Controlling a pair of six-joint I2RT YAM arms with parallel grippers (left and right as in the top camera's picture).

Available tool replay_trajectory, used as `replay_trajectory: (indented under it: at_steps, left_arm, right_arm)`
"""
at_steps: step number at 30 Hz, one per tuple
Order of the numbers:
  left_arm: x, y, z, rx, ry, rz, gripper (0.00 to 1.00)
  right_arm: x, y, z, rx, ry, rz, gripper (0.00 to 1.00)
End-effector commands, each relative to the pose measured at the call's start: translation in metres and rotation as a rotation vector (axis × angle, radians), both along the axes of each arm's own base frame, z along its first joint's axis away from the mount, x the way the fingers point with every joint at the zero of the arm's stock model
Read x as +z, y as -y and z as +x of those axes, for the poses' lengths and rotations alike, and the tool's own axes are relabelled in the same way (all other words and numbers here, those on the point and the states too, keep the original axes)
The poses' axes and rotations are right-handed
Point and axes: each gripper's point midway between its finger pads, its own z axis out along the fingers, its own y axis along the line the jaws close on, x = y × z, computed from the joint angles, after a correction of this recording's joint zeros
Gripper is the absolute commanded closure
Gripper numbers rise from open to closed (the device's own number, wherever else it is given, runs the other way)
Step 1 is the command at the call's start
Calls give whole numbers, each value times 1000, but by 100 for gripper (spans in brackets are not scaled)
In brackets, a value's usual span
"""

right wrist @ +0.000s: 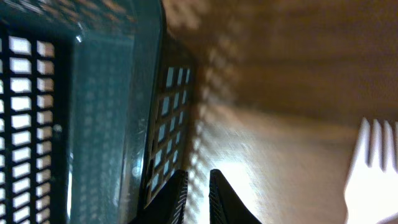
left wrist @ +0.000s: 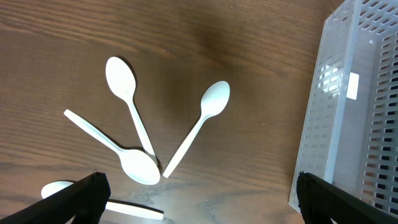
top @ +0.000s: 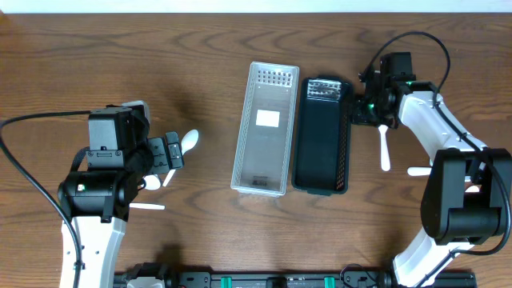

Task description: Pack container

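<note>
White spoons (left wrist: 140, 167) on table (left wrist: 249, 37), between wide-apart left fingers (left wrist: 78, 198)

No text can be read; the white label (top: 267, 119) on the clear basket (top: 264, 160) looks blank.

Overhead camera: fixed above the bench (top: 200, 48), facing straight down, distant enough to take in the whole working area with the clear basket (top: 264, 128) near centre. Left wrist camera: stationed off one long wall of the clear basket, looking down past its own fingers (left wrist: 81, 198) at moderate range; shared with overhead are that perforated wall and the white spoons (left wrist: 121, 78) lying near it. Right wrist camera: beyond the clear basket's opposite long wall, very close and blurred, facing the dark basket (right wrist: 118, 112) standing just beside the clear one; shared with overhead are its mesh wall and a white fork (right wrist: 373, 168).
</note>
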Motion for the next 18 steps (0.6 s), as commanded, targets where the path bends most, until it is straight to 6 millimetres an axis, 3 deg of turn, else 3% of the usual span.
replay_trajectory:
  at_steps: [1, 6, 18]
  left_arm:
    - [6, -1, 2, 8, 13, -2, 2]
    - [6, -1, 2, 8, 14, -2, 2]
    - [6, -1, 2, 8, 14, -2, 2]
  right_arm:
    - [7, -17, 8, 53, 39, 46, 83]
    - [12, -29, 9, 114, 64, 100, 82]
    - [15, -36, 7, 141, 67, 137, 81]
